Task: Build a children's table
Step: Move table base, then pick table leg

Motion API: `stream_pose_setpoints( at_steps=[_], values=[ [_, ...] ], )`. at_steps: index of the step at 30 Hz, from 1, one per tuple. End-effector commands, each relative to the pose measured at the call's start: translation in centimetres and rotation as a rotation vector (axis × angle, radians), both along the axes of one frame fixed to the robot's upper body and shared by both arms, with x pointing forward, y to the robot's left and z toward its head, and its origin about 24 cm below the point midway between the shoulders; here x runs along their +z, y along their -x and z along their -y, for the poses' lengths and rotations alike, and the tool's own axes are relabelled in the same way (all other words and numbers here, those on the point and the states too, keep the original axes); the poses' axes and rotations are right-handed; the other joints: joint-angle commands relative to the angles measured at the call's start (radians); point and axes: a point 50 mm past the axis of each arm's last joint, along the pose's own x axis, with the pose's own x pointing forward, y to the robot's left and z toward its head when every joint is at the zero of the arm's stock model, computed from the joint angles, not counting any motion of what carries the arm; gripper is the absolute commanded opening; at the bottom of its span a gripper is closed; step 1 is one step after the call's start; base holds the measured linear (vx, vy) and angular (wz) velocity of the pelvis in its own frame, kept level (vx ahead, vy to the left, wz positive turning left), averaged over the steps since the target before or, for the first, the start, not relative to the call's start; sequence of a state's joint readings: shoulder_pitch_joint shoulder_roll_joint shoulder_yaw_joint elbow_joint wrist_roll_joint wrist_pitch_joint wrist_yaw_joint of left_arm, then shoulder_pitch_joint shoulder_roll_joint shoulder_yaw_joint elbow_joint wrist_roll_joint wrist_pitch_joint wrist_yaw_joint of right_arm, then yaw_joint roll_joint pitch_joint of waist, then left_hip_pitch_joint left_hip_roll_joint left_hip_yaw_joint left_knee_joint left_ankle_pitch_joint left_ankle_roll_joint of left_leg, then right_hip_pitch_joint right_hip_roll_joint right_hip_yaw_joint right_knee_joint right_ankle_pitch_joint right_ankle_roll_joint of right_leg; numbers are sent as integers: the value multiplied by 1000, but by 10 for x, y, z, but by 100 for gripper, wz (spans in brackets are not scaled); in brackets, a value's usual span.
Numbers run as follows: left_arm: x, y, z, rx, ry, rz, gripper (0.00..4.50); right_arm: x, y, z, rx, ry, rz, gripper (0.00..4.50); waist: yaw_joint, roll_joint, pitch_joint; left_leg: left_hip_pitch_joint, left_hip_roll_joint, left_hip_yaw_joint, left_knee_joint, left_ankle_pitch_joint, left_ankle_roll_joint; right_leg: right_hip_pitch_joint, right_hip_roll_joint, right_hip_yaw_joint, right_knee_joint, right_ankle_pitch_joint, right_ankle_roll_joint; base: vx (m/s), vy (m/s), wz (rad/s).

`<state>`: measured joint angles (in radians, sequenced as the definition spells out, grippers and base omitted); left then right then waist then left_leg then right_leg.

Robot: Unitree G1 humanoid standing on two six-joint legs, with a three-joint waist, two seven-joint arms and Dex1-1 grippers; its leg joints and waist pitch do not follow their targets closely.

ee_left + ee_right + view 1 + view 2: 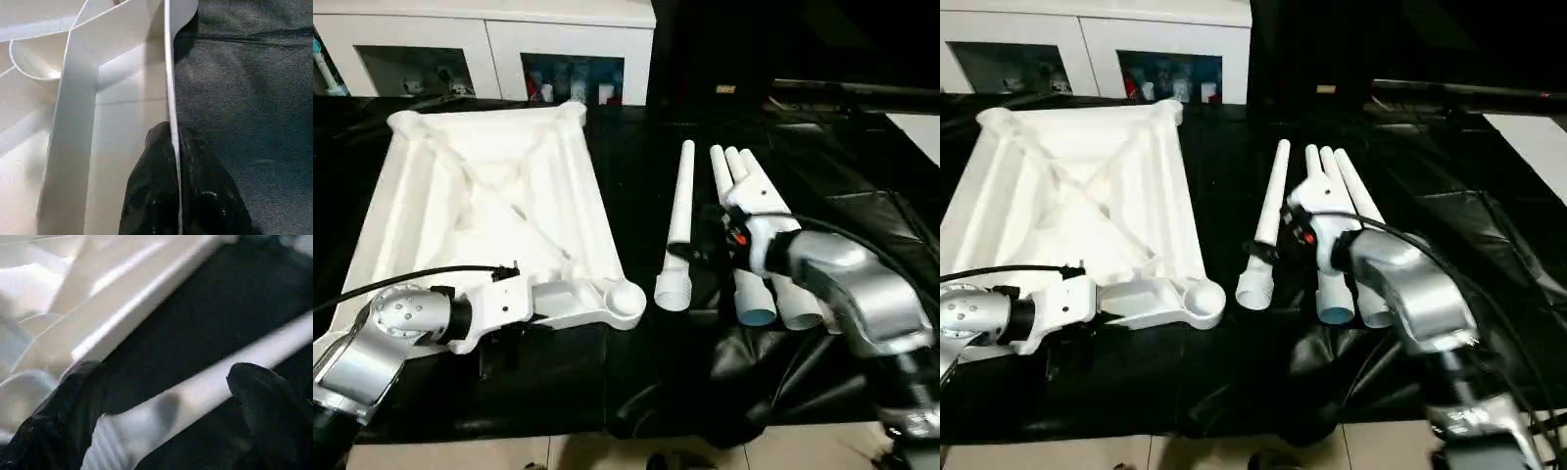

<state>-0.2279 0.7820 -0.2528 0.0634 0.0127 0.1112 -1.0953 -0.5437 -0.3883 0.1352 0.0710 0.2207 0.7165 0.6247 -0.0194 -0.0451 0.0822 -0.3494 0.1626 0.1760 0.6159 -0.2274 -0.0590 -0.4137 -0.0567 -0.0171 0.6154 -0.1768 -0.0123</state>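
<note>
While the tabletop [489,206] lies ribbed side up on the black cloth [636,382], the left gripper [173,147] is pinched tight on its thin near rim. Right gripper [166,406] is spread wide, straddling one leg [678,230] without gripping. Three more legs [759,245] lie bunched beside it. Corner socket [625,297] is empty.

Both head views look forward and down over the table panel [489,196] and legs [744,225]. The left wrist view sits close against that panel's edge [171,73], the right one close over a leg.
</note>
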Motion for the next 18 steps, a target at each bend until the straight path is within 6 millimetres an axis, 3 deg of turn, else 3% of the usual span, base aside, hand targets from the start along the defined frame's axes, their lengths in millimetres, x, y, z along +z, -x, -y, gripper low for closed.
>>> stream_pose_setpoints(
  at_steps=[1,4,9,10,11,14,15,18],
  values=[
    [-7,-1,-13,64,-90,15,1,0,-6,6,-91,6,-50,428,8,4,-66,2,53,-18,-82,-120,8,43,-68,46,-65,-246,-227,0,0,0],
    [-6,-3,-12,57,-75,25,1,-3,-13,2,-126,3,-132,428,10,3,-66,1,52,-15,-80,-89,15,44,-66,45,-58,-184,-244,0,0,0],
    [2,-8,0,45,-4,61,0,2,-32,-1,-238,-95,-237,439,11,0,-63,4,52,-12,-81,-111,1,41,-68,46,-61,-225,-244,0,0,0],
    [3,-8,1,44,8,52,0,3,-34,-1,-252,-97,-254,439,12,-6,-63,4,52,-11,-81,-107,-2,41,-67,45,-60,-221,-239,0,0,0],
    [5,-8,2,37,15,45,47,3,-37,-1,-258,-98,-276,450,12,-4,-63,4,52,-11,-81,-95,-1,40,-67,45,-57,-206,-241,0,0,0],
    [8,-7,3,29,12,51,63,2,-38,-1,-265,-99,-317,450,16,-1,-66,2,52,-10,-80,-66,3,44,-67,43,-52,-149,-248,0,0,0],
    [12,-8,3,24,8,79,80,-1,-39,-2,-264,-95,-352,450,14,-13,-66,0,52,-9,-79,-55,11,46,-66,43,-51,-132,-251,0,0,0],
    [22,-10,3,12,7,143,99,-8,-41,-4,-271,-104,-431,450,17,-11,-64,1,53,-9,-78,-58,13,44,-68,43,-51,-142,-256,0,0,0]
  ],
)
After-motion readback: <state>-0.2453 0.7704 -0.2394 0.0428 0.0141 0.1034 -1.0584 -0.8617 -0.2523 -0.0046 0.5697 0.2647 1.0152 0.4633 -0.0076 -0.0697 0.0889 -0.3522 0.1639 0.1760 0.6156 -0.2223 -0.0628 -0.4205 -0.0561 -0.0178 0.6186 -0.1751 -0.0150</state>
